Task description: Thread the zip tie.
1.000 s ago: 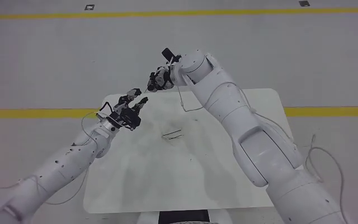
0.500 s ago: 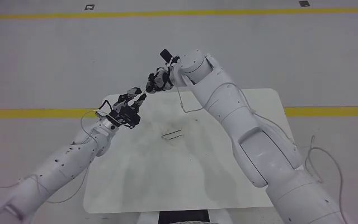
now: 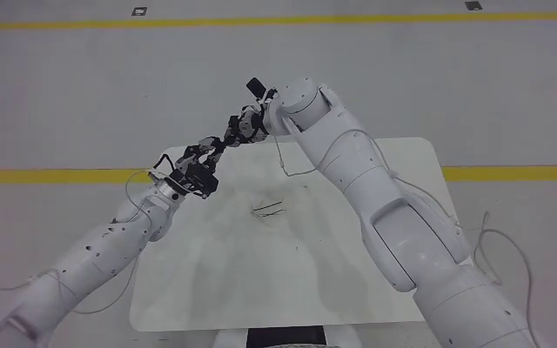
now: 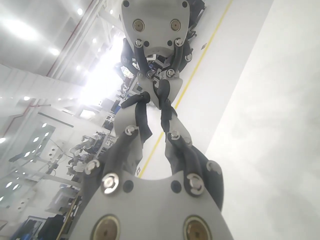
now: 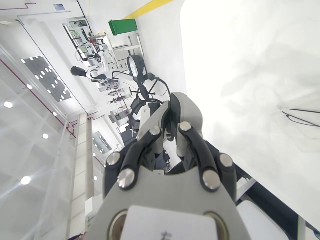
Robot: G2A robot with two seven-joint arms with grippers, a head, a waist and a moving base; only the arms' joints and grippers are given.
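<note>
Above the table's (image 3: 365, 261) far left corner my two grippers meet tip to tip. The right gripper (image 3: 237, 130) is shut, and a thin dark strip (image 3: 229, 140), apparently a zip tie, sticks out of it toward the left gripper (image 3: 214, 149). In the left wrist view my left gripper (image 4: 153, 101) has a narrow gap between its black pads (image 4: 142, 118), and the right gripper (image 4: 157, 88) points straight into that gap. Two more black zip ties (image 3: 268, 209) lie loose at mid-table. In the right wrist view my right gripper (image 5: 172, 106) has its fingers together, and the loose ties (image 5: 297, 116) lie beyond it.
A white cable (image 3: 283, 161) hangs from the right arm over the table's far edge. A yellow floor line (image 3: 70, 176) runs past both sides of the table. A green bin (image 5: 122, 26) stands on the floor off the table.
The left gripper has risen toward the right gripper and its fingers have narrowed. The right gripper has shifted slightly left, so the two tips now meet.
</note>
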